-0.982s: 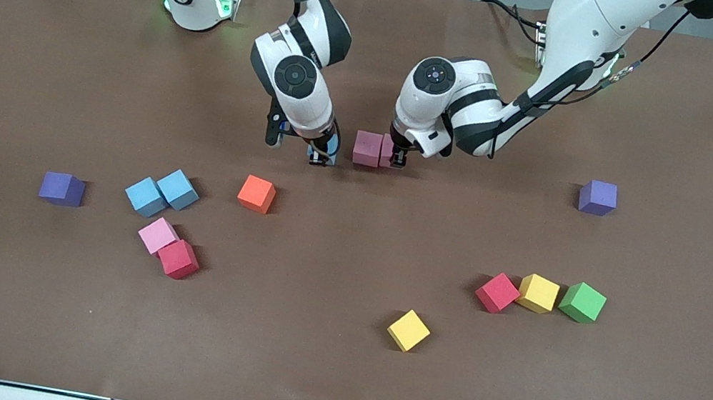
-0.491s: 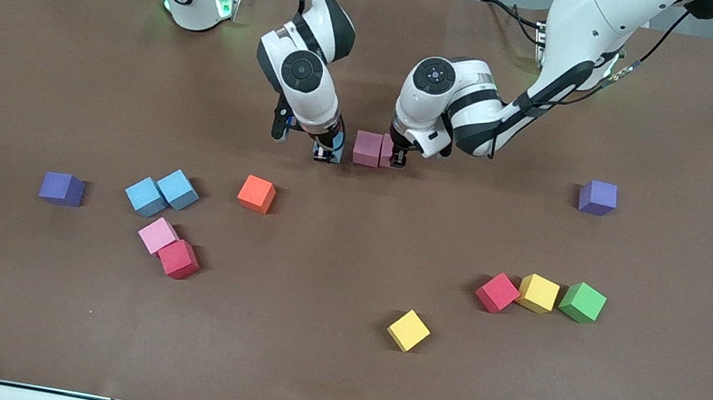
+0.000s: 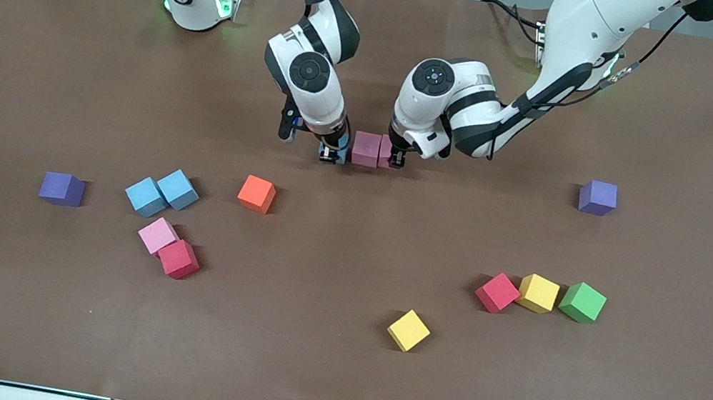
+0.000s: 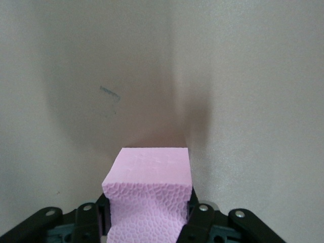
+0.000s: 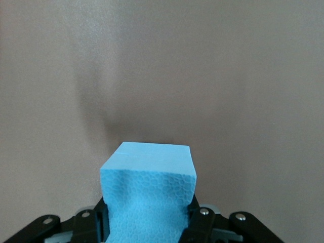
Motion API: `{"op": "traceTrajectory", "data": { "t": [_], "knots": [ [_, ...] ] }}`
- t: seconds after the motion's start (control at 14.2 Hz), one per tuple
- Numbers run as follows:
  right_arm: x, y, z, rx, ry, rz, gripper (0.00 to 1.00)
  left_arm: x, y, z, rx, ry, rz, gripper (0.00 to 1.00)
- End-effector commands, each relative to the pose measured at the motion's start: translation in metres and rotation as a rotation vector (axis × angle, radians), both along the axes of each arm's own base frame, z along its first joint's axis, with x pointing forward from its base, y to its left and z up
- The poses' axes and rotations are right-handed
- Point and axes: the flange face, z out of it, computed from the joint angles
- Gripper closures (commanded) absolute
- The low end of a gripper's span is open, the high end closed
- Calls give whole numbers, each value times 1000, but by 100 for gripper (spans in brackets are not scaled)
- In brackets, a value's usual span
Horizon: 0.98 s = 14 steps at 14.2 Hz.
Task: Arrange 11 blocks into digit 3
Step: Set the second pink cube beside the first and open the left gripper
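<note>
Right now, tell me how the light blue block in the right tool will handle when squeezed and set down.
The light blue block looks like pebbled foam, so probably light and slightly squashy; its sides seem pinched in where the right tool clamps it. Its flat faces and square edges suggest it should sit steady, not roll. The matte texture probably grips well.

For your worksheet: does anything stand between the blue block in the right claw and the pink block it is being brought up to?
Nothing visible does. The right claw, shut on the blue block, sits right beside the free pink block, with no other cube between them. The left claw grips the second pink block at that block's other flank.
</note>
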Motion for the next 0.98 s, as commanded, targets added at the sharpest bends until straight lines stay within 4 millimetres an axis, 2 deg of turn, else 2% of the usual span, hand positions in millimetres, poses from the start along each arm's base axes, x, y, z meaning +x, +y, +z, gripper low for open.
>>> {"op": "traceTrajectory", "data": {
  "t": [0.0, 0.07, 0.21, 0.28, 0.63, 0.91],
  "knots": [
    [-10, 5, -1, 5, 4, -37, 100, -1, -9, -8, -12, 9, 58, 71],
    [-11, 6, -1, 4, 4, -38, 100, -1, -9, -8, -12, 9, 58, 64],
    [-11, 6, -1, 4, 4, -40, 100, -1, -9, -9, -8, 11, 59, 31],
    [-10, 7, 1, 8, 2, -41, 100, -1, -9, -9, -6, 10, 56, 0],
    [-11, 12, 1, 10, 1, -55, 100, 1, -8, -5, -6, 3, 59, 0],
    [-7, 16, 0, 16, -1, -57, 100, -2, -12, 6, 5, -9, 47, 0]
  ]
}}
